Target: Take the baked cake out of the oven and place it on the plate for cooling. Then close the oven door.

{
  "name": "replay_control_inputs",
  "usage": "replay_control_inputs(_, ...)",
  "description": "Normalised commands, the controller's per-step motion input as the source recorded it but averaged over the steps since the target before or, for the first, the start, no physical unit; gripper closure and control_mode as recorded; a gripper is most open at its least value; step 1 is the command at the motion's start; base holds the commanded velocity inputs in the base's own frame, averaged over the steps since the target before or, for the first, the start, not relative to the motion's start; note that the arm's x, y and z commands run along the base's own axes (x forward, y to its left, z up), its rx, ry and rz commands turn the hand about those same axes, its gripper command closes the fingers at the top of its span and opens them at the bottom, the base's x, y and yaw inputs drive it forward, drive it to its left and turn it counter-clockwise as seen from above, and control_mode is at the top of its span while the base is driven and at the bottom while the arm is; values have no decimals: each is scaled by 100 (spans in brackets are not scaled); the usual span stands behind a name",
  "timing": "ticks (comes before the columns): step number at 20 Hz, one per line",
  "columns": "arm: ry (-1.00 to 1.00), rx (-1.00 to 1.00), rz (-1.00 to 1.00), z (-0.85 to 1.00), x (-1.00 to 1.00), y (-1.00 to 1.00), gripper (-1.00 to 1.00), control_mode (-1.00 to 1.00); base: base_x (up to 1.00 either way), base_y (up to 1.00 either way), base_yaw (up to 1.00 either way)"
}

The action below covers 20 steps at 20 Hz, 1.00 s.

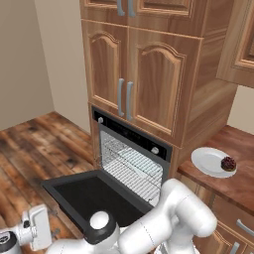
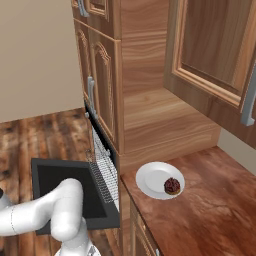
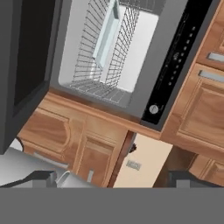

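No text, brand, number or sign can be read anywhere. The oven (image 3: 131, 57) has a black control strip (image 3: 177, 61) carrying a row of small pale marks above its knob (image 3: 153, 109), but they are too small to make out. A small grey tag (image 3: 134, 165) on the pale panel below the oven is blurred and unreadable.

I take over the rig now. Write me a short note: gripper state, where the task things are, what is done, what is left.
Gripper: tips wide apart, holding nothing, facing the open oven.
Baked cake: on the plate, near its rim, on the wooden counter beside the oven.
Oven door: open, a little short of flat.
Done: cake is out and plated.
Left: close the oven door.
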Motion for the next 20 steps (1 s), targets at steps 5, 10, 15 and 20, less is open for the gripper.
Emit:
replay_control_inputs(5, -3, -16, -5, -84, 0, 0, -100, -100, 0, 0, 0)
replay_control_inputs(10, -6, -9, 0, -91, 16, 4, -100, -100, 0, 0, 0)
replay_control_inputs(15, -13, -1, 5, -94, 37, 6, -100, -100, 0, 0, 0)
replay_control_inputs(20, -20, 0, 11, -92, 48, 0, -100, -100, 0, 0, 0)
